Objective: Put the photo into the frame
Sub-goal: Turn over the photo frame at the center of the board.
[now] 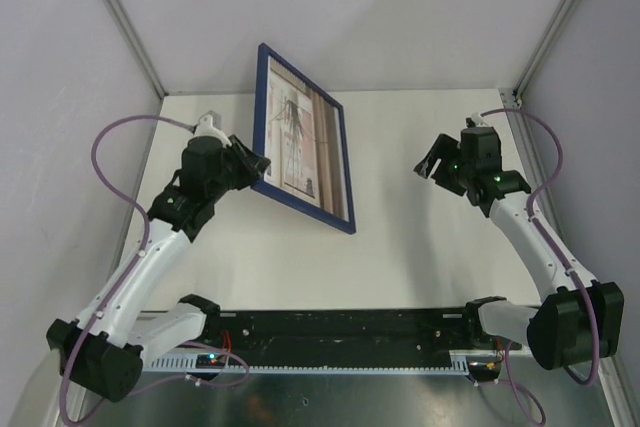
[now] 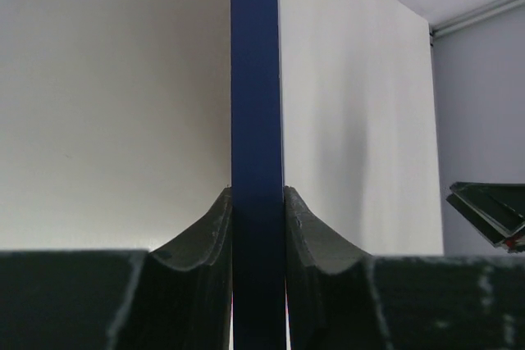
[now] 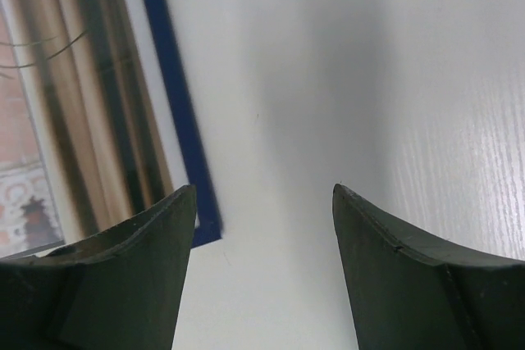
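The navy-blue frame (image 1: 343,172) is tilted up off the white table, with the photo (image 1: 295,137) of curtains and a spindly plant showing inside it. My left gripper (image 1: 256,165) is shut on the frame's left edge; in the left wrist view the blue edge (image 2: 256,120) runs upright between my fingers (image 2: 209,235). My right gripper (image 1: 432,162) is open and empty, right of the frame and apart from it. In the right wrist view the frame's blue corner (image 3: 193,194) and the photo's brown curtains (image 3: 82,120) lie at the left.
The white table (image 1: 420,247) has grey walls on the left, back and right, with metal corner posts (image 1: 560,17). A black rail (image 1: 340,327) runs along the near edge between the arm bases. The right gripper's tip shows in the left wrist view (image 2: 492,211).
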Motion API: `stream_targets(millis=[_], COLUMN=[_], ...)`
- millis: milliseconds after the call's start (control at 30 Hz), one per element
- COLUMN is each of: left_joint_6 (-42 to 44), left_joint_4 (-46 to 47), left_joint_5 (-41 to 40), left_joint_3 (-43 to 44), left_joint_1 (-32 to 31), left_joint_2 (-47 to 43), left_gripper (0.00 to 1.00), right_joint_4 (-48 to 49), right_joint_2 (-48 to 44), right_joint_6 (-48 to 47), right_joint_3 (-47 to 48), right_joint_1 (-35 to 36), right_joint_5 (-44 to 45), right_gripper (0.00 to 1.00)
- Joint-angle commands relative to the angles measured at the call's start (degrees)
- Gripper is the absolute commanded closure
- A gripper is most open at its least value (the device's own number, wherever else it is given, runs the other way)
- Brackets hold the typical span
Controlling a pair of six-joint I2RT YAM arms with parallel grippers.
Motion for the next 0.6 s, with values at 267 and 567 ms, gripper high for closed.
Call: stream_targets(millis=[267, 567], left_joint_6=[-1.4, -4.7], left_joint_4=[21.0, 37.3], left_joint_5=[28.1, 30.9], left_joint_3=[-20.9, -33.2], left_joint_1=[7.1, 7.4], left_joint_2=[2.7, 12.2], left_gripper=[1.00, 0.89], right_joint_4=[6.7, 9.9], right_joint_2=[0.3, 1.8], right_joint_6=[0.4, 0.4], right_joint_3=[-5.8, -10.0], right_joint_1=[2.8, 3.1], right_joint_5=[-0.3, -0.8], right_gripper=[0.29, 0.29])
